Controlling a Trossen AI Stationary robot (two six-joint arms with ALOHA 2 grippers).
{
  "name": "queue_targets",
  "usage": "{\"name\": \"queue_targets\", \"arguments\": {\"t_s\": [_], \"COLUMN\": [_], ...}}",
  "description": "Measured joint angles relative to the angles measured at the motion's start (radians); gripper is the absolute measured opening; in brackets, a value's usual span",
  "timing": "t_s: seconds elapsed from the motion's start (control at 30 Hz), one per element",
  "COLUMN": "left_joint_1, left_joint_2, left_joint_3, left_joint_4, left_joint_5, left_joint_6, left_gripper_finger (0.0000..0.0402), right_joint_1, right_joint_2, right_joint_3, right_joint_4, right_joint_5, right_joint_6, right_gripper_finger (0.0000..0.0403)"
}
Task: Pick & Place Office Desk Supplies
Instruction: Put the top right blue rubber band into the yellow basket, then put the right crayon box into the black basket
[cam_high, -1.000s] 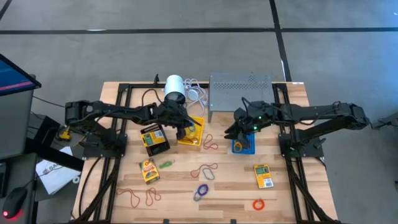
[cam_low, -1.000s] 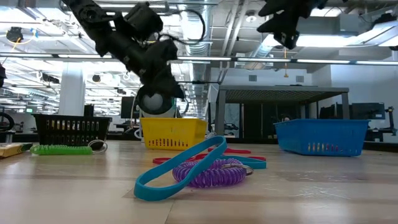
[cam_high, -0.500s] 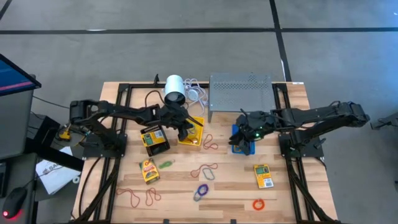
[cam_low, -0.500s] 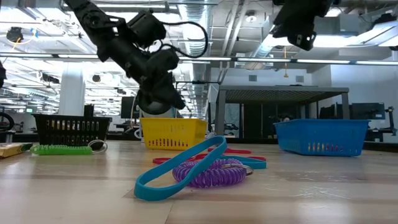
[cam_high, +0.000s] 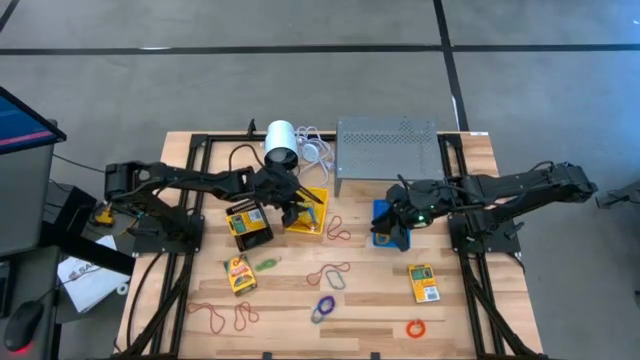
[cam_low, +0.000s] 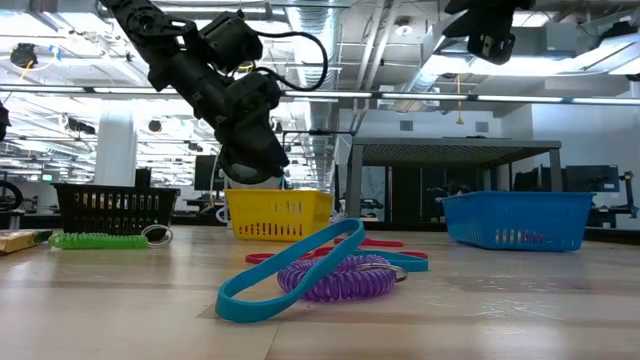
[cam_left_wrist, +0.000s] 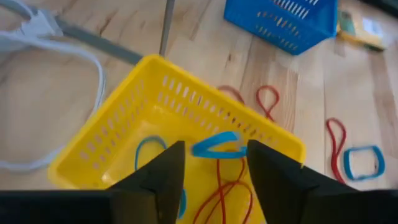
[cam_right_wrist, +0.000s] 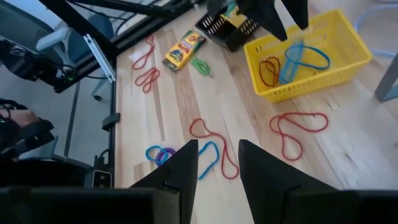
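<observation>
My left gripper (cam_high: 303, 206) hangs open over the yellow bin (cam_high: 318, 195). A blue rubber band (cam_left_wrist: 214, 146) shows blurred just under its fingertips (cam_left_wrist: 171, 158), above the bin's inside; the right wrist view shows the blue rubber band (cam_right_wrist: 292, 59) hanging over the bin too. Another blue band (cam_left_wrist: 146, 155) and red bands (cam_left_wrist: 227, 183) lie in the bin. My right gripper (cam_high: 395, 222) is open with nothing between its fingers, high over the blue bin (cam_high: 385, 238). My left gripper stands open, pointing down into the yellow bin. The blue band's upper end (cam_right_wrist: 293, 45) is right below one fingertip; whether the two still touch, I cannot tell.
The black bin (cam_high: 248, 224) with a packet stands left of the yellow one. Behind are the white cylinder (cam_high: 281, 143) and the grey stand (cam_high: 388, 150). Packets (cam_high: 239, 273) (cam_high: 424, 283) and loose bands (cam_high: 328, 275) (cam_high: 218, 315) (cam_high: 322, 307) (cam_high: 415, 327) lie toward the near edge.
My left gripper has opened over the yellow bin, staying nearly where it was. My right gripper has moved a little toward the table's right and near edges, ending over the blue bin.
</observation>
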Motion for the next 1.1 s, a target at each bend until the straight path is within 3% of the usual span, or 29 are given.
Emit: {"name": "queue_targets", "arguments": {"t_s": [0.27, 0.5, 0.67, 0.77, 0.9, 1.1], "left_joint_1": [-0.017, -0.021, -0.041, -0.076, -0.135, -0.202], "left_joint_2": [0.0, -0.033, -0.132, -0.181, -0.196, -0.111], "left_joint_3": [0.0, 0.0, 0.0, 0.0, 0.0, 0.0], "left_joint_4": [-0.013, 0.033, 0.104, 0.207, 0.312, 0.445], "left_joint_5": [0.0, 0.008, 0.145, 0.224, 0.265, 0.269], "left_joint_6": [0.059, 0.033, 0.012, 0.012, 0.011, 0.003], "left_gripper_finger": [0.0199, 0.02, 0.02, 0.02, 0.02, 0.02], "right_joint_1": [0.006, 0.006, 0.034, 0.101, 0.228, 0.443], "right_joint_2": [0.001, 0.001, -0.01, -0.02, -0.02, 0.008], "right_joint_3": [0.0, 0.0, 0.04, 0.085, 0.114, 0.114], "right_joint_4": [-0.031, -0.213, -0.476, -0.638, -0.704, -0.765], "right_joint_5": [-0.001, 0.027, -0.017, -0.05, -0.102, -0.001], "right_joint_6": [0.018, 0.138, 0.341, 0.486, 0.67, 0.93], "right_gripper_finger": [0.0111, 0.0111, 0.0111, 0.0111, 0.0111, 0.0111]}}
